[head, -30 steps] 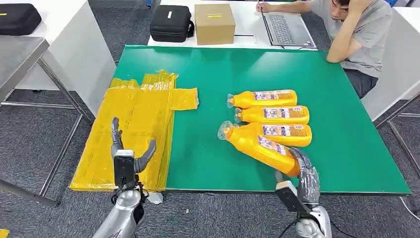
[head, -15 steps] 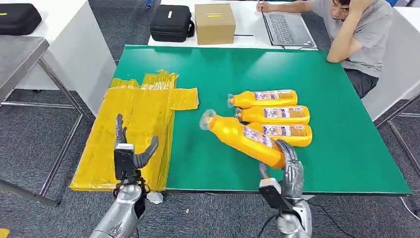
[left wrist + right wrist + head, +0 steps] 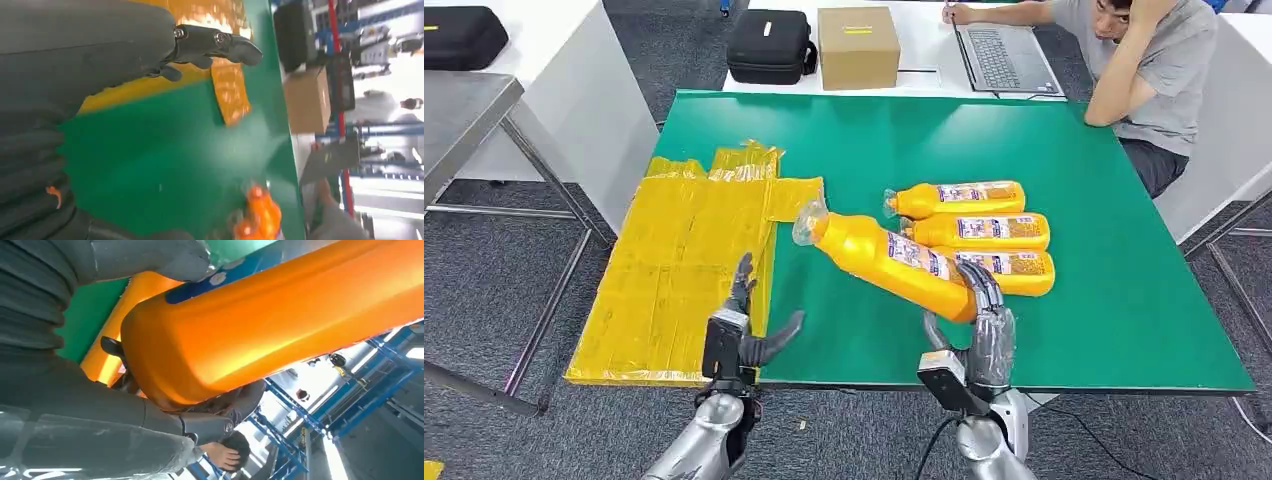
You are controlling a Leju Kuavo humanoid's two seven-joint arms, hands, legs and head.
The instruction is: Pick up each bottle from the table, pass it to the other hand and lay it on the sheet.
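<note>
My right hand (image 3: 980, 322) grips the base end of an orange bottle (image 3: 886, 258) and holds it lifted above the green table (image 3: 844, 150), its clear cap pointing toward the yellow sheet (image 3: 686, 262). The right wrist view has the same orange bottle (image 3: 280, 320) pressed against the hand (image 3: 105, 390). Three more orange bottles (image 3: 972, 230) lie side by side on the table behind it. My left hand (image 3: 742, 336) is open over the table's near edge beside the sheet, fingers spread, holding nothing. In the left wrist view its fingers (image 3: 210, 42) hover over the sheet's edge.
A person (image 3: 1139, 60) sits at the far right corner with a laptop (image 3: 999, 55). A cardboard box (image 3: 856, 45) and a black case (image 3: 769, 45) stand on the white table behind. A metal table (image 3: 464, 120) is at the left.
My right hand has lifted the bottle and carried it leftward, its cap now near the sheet. My left hand has moved right, from over the sheet to the table's near edge.
</note>
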